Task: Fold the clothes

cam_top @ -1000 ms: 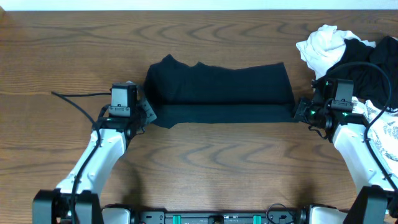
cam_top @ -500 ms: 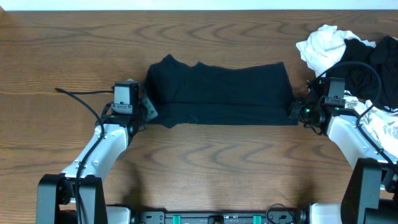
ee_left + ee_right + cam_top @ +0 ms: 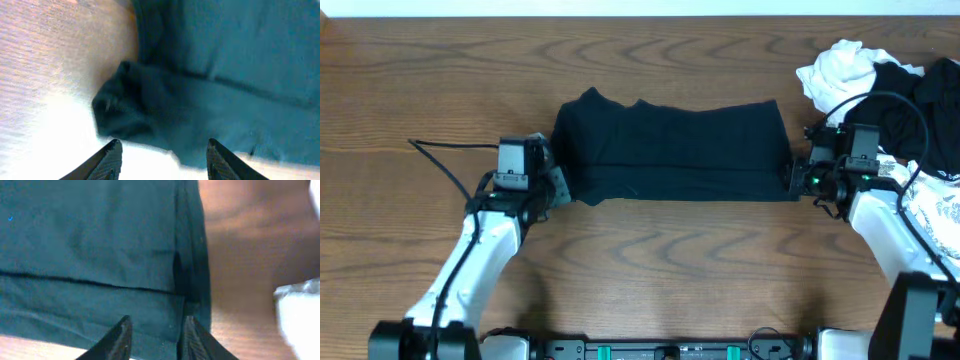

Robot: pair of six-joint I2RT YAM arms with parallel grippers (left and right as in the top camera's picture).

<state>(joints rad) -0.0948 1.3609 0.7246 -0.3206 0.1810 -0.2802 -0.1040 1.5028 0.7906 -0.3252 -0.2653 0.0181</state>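
A dark navy garment lies folded lengthwise across the middle of the table, its front flap laid over the back part. My left gripper sits at its front left corner. In the left wrist view the left gripper is open, with the crumpled corner of the garment just beyond the fingertips. My right gripper is at the front right corner. In the right wrist view the right gripper stands open over the garment's folded edge, holding nothing.
A pile of other clothes sits at the right: a white piece, a black one and a patterned white one. A black cable trails left of the left arm. Bare wood lies right of the garment.
Both grippers were shut at the garment's front corners a second ago and now stand open. The front flap lies released on the table, and both arms shifted only slightly.
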